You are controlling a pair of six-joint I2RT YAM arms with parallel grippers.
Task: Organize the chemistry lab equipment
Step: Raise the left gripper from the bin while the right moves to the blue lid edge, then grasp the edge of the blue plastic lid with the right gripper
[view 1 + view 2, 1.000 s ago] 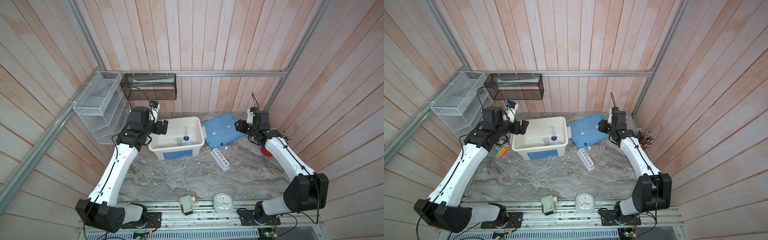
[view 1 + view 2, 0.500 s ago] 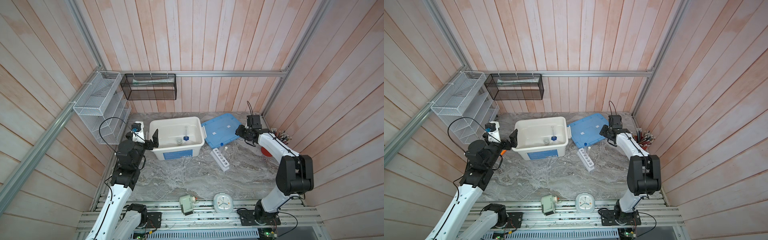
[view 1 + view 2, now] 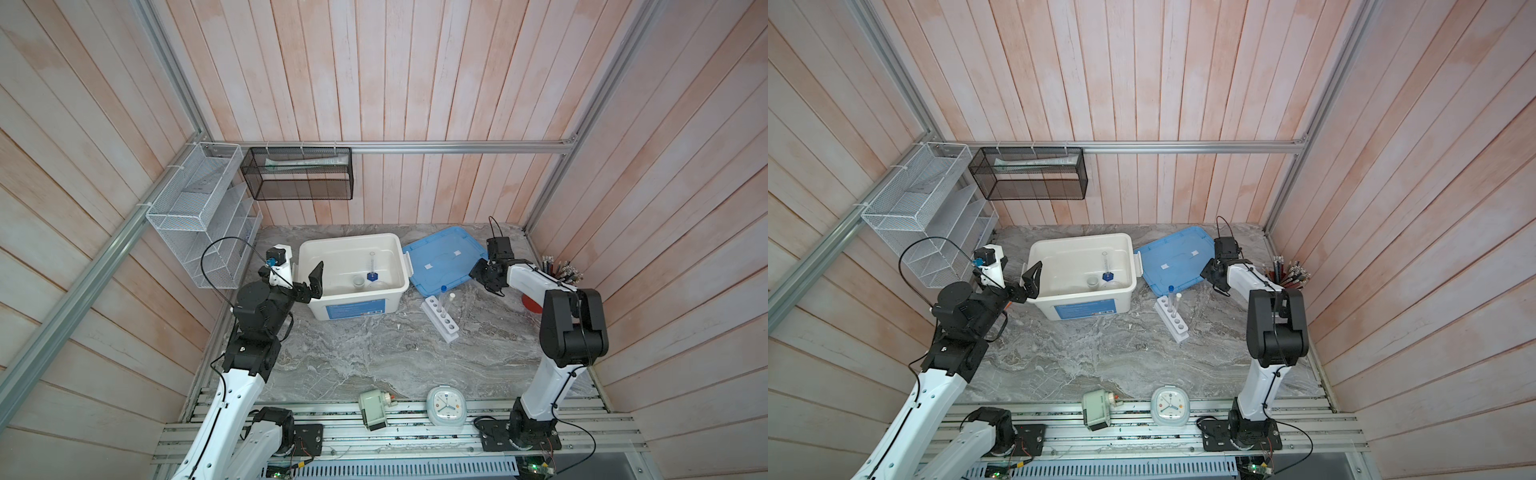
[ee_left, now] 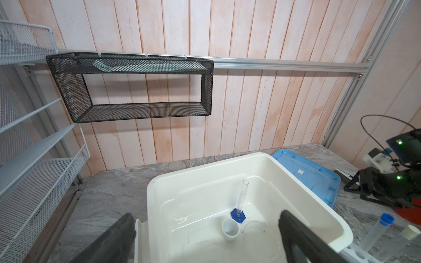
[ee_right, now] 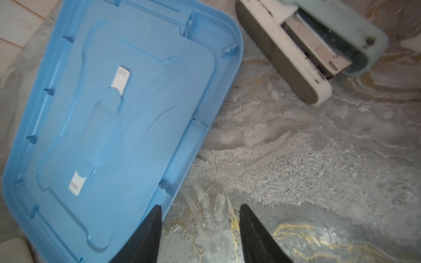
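Here, my left gripper [image 3: 312, 282] hangs wide open and empty at the rim of the white bin [image 3: 353, 245], my right gripper [image 5: 200, 209] parted and empty beside the blue lid [image 5: 127, 127], and a careless sweep could topple the two capped tubes [image 3: 443, 296] standing in the rack [image 3: 441, 319] on the tabletop [image 3: 374, 353].

In both top views the scene is looked down on from high above the front of the counter [image 3: 374, 353], facing the back wall [image 3: 374, 83]. The white bin [image 3: 351, 237] is seen far off, and almost the same field is covered by both. From the left wrist the bin is viewed from just beside its rim, across it toward the black mesh shelf [image 4: 148, 111] on the wall behind it, past the left pincer [image 4: 205, 214]. From the right wrist the blue lid [image 5: 114, 113] beside the bin is looked down on from very near, past the right pincer [image 5: 200, 206]. The lid is shared by all four views.
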